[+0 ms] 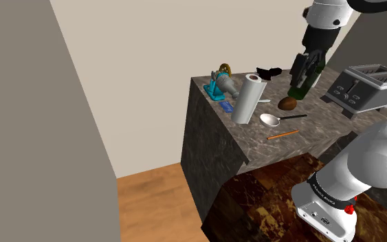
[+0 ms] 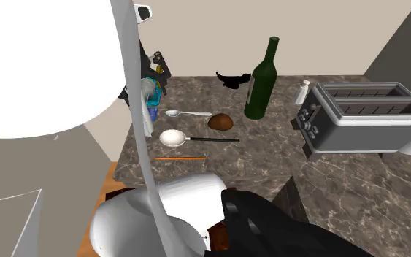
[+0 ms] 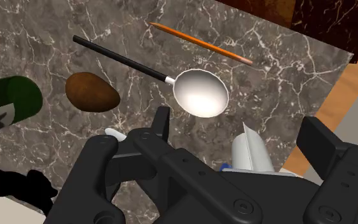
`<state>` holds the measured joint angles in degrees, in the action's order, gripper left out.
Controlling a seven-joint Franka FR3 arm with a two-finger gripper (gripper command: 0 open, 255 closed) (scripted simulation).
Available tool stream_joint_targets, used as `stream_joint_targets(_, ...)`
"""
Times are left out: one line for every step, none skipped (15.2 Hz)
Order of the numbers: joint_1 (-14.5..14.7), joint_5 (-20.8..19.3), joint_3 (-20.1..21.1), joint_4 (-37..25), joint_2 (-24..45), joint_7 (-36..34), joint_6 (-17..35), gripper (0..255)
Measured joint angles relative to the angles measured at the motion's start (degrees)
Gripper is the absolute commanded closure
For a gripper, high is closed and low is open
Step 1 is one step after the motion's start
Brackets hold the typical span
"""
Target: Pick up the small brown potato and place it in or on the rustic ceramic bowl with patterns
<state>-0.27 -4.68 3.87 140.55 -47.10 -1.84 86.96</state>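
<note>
Pincer (image 3: pixel 241 130) wide, empty; we note potato (image 3: pixel 92 91) off its axis, between bottle (image 3: pixel 9 98) and ladle (image 3: pixel 201 92); descending fingers may knock either, rolling it

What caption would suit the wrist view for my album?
Above a marbled counter: brown potato beside a green bottle, a white spoon and an orange pencil.
</note>
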Motion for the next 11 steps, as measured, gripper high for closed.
stream_joint_targets(0.0, 0.0, 0.0, 0.0, 0.0, 0.0, 0.0, 0)
stream_joint_targets(0.2, -0.6, -0.6, 0.6, -0.3, 1.3, 0.3, 0)
stream_joint_targets(0.5, -1.7, -1.6, 1.8, -0.6, 3.5, 1.1, 0)
stream_joint_targets(0.7, -2.9, -2.9, 2.7, -0.4, 6.2, 2.1, 0)
stream_joint_targets(1.1, -4.2, -4.0, 4.1, -0.8, 8.9, 3.1, 0)
stream_joint_targets(1.3, -5.6, -5.4, 5.3, -0.7, 11.7, 4.5, 0)
stream_joint_targets(1.4, -7.3, -7.1, 6.7, -0.7, 14.8, 5.9, 0)
stream_joint_targets(1.7, -8.7, -8.3, 8.2, -0.6, 17.5, 7.5, 0)
stream_joint_targets(1.7, -10.4, -10.0, 9.3, -0.6, 20.6, 8.8, 0)
stream_joint_targets(1.9, -12.0, -11.5, 10.0, 0.0, 23.6, 10.3, 0)
stream_joint_targets(2.0, -13.6, -13.0, 10.8, 0.5, 26.5, 11.8, 0)
